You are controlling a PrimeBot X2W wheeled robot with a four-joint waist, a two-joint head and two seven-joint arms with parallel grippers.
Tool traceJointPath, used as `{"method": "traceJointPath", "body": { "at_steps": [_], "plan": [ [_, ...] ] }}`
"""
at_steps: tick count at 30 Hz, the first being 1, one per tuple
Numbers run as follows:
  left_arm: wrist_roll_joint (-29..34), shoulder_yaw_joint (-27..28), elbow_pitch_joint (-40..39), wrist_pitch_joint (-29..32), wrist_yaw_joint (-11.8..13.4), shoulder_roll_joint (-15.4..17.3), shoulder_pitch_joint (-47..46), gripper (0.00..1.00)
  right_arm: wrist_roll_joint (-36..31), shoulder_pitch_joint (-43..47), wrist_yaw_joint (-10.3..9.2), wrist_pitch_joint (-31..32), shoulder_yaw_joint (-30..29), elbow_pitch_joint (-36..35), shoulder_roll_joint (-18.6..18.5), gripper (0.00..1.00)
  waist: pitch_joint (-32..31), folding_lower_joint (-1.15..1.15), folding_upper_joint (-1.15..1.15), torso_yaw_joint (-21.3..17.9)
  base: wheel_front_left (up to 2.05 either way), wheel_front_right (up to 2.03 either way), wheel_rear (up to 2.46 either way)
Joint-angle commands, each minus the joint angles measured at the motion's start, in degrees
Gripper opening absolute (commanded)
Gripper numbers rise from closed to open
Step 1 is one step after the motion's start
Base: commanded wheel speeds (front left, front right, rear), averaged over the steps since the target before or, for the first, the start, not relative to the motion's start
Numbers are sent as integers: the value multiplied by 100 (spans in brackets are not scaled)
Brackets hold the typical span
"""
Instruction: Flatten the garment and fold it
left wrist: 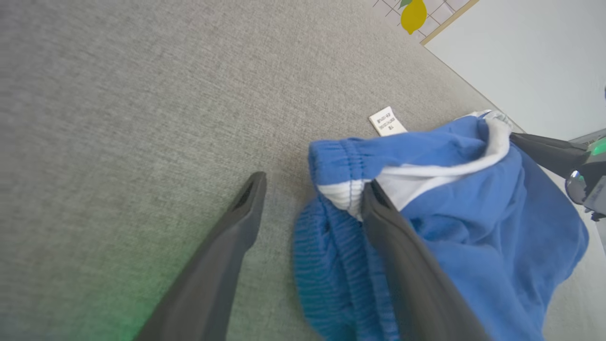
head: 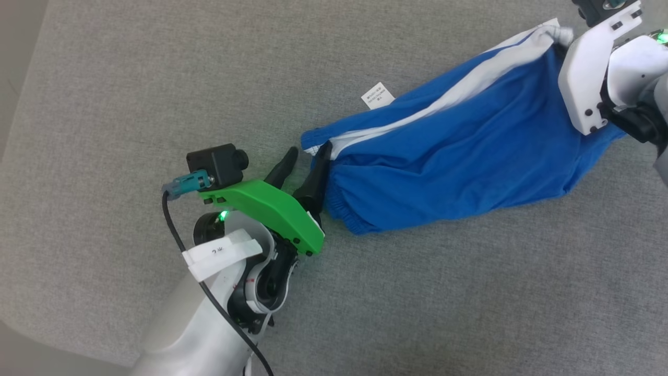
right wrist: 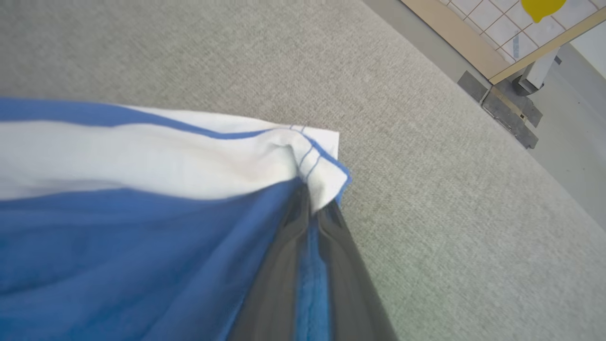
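Nearest the robot, at about 7 o'clock in the head view, the left gripper (head: 308, 150) had its jaws spread wide, fingers pointing toward 1 o'clock. Its wrist view showed one finger over bare grey cloth surface (head: 156, 104) and the other lying against the gathered waistband. The band's corner sat partly in the gap between them, but nothing was pinched.

From there the garment (head: 459, 156) ran from the centre out toward 2 o'clock. It lay on the surface, bunched and doubled lengthwise rather than spread, its white stripe along the upper edge. A small white label (head: 378, 95) stuck out at 12 o'clock of the waistband end.

Farthest off, in the 2 o'clock corner, the right arm's white wrist shell covered the leg end. In its own wrist view the right gripper (right wrist: 318, 206) was clamped on the white-trimmed hem corner, blue fabric sandwiched between the fingers.

This looked like the flattening step, with folding not yet begun. One end was held and the other was not. The next move likely called for the left jaws to close squarely on the waistband, taking both layers if possible. The two arms could then draw apart along the 8-to-2 line, gently, since the soft fabric could slip from a shallow bite.
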Motion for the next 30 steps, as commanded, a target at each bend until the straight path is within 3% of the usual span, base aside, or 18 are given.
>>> {"method": "traceJointPath", "body": {
  "at_steps": [1,8,15,22,30],
  "plan": [
    [63,-45,29,-25,-34,4,85,100,111,9,-6,4,96,37,-8,100,-88,-1,0,-35,0,0,0],
    [254,-46,-296,-467,-81,224,595,100,473,581,-6,-818,54,-219,-219,100,-726,-1,0,-250,0,0,0],
    [538,-140,-581,-1064,-169,446,1287,100,444,1752,-6,-1955,-593,-615,-221,100,-1445,-1,0,-434,0,0,0],
    [927,-601,-135,-1294,-383,497,1519,100,-64,3015,-6,-2683,-1837,-1074,243,100,-1827,-1,0,-595,0,0,0],
    [1096,-758,966,-1423,-409,114,1136,100,-782,4030,-6,-2926,-3145,-1921,1125,100,-1871,-1,0,-783,0,0,0]
  ]
}}
